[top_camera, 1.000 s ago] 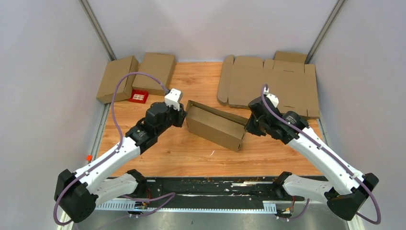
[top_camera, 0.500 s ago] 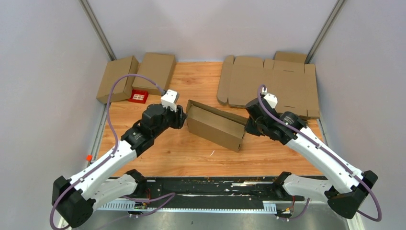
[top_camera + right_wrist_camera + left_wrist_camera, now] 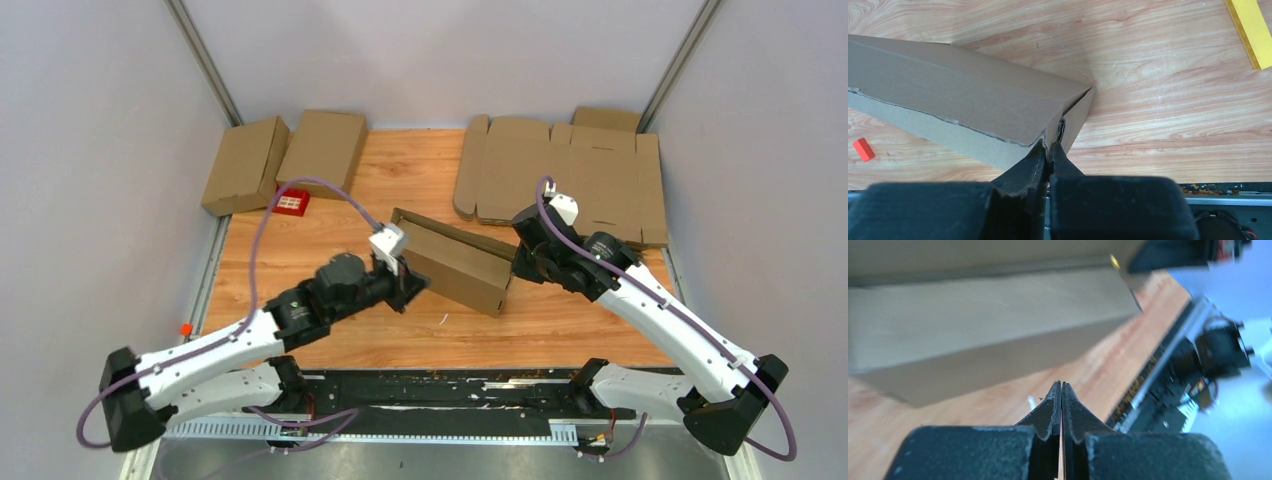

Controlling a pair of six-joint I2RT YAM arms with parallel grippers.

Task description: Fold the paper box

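Note:
The paper box (image 3: 455, 262), a long brown cardboard trough partly folded, lies slanted in the middle of the table. My left gripper (image 3: 412, 285) is held high at its near long wall, close to the left end; in the left wrist view the gripper (image 3: 1061, 385) is shut with nothing between the fingers, and the box wall (image 3: 988, 315) is just ahead, blurred. My right gripper (image 3: 517, 262) is at the box's right end. In the right wrist view it (image 3: 1049, 145) is shut on the edge of the box's end wall (image 3: 963, 100).
A flat unfolded cardboard sheet (image 3: 570, 175) lies at the back right. Two folded boxes (image 3: 245, 165) (image 3: 322, 150) and a small red object (image 3: 290, 203) are at the back left. A black rail (image 3: 440, 385) runs along the near edge. A yellow strip (image 3: 1252, 30) lies beyond the box.
My left arm swung from the box's left end round to its near side, moving right and towards the front, and its fingers closed. The right arm and the box stayed put.

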